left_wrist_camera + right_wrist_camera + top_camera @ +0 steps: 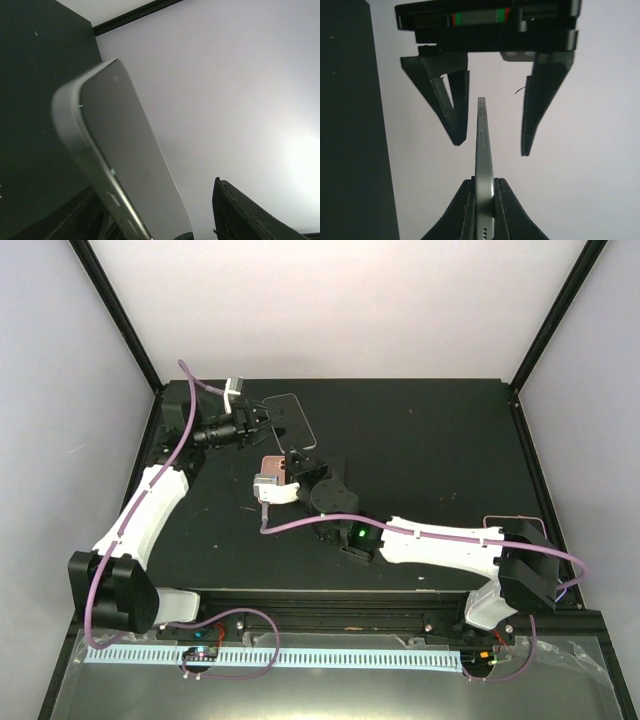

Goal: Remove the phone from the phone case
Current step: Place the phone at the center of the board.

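Phone (484, 150) stands edge-on over the far left part of the counter (420, 460), side buttons showing. The right pincer (485, 183) is clamped tight on one short end of it. The left pincer (492, 147) straddles the opposite end with its jaws apart, and both fingers (455, 115) stand clear of the slab's faces. From the left wrist, the pale rim of the phone case (75, 130) wraps the dark face.

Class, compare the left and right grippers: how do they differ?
The right gripper is shut on the edge of the phone; the left gripper is open. The right one touches the phone; the left one straddles its far end, with gaps either side. Both line up on the same phone.
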You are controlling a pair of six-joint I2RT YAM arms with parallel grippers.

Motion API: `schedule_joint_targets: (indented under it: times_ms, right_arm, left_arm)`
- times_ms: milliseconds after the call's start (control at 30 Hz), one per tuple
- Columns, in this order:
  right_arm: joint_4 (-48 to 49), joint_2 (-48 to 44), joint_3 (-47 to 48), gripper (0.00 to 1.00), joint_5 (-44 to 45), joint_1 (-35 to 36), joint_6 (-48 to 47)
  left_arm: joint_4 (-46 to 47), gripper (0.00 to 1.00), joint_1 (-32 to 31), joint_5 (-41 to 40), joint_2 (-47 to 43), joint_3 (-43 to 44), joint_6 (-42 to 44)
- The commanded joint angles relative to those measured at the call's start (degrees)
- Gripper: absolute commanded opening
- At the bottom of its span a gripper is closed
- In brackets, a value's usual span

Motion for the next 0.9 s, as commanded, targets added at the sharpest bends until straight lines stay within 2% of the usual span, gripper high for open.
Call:
schedule_joint_targets:
  times_ms: [0,233,400,433,500,700,767,867]
  right_arm:
    - [9.9,-0.1,0.3,0.01,0.9,0.5,-3.7]
    - [12.3,0.8,-0.7,0.01,1.2,1.0,-6.3]
    - [11.6,0.3,-1.6,0.12,1.4,1.0,-7.2]
    - [10.9,0.1,-1.8,0.17,1.4,1.0,-7.0]
    - [8.8,-0.7,-1.9,0.35,1.4,1.0,-5.8]
    - [-0.2,-3.3,-2.4,0.67,-0.2,0.9,0.0]
    - [-2.3,-4.0,-3.1,0.76,-0.8,0.9,2.0]
    - [-7.8,-5.2,-2.7,0.84,-1.7,0.6,6.9]
  left_arm:
    - [1.9,0.56,-0.3,-0.1,0.2,-1.3,-1.2]
    - [2.8,0.22,-0.5,-0.7,-0.2,-2.7,-1.8]
    - [2.7,0.05,-0.5,-1.0,-0.4,-2.7,-1.5]
    - [2.7,0.02,-0.5,-1.1,-0.4,-2.7,-1.4]
    - [2.5,0.02,-0.5,-1.4,-0.7,-2.7,-0.8]
    - [0.7,0.02,-0.2,-1.9,-0.8,-1.4,2.9]
    - [-0.3,0.02,-0.1,-2.0,-0.6,-0.9,4.9]
    - [-2.3,0.02,0.2,-2.5,-0.4,-0.1,7.9]
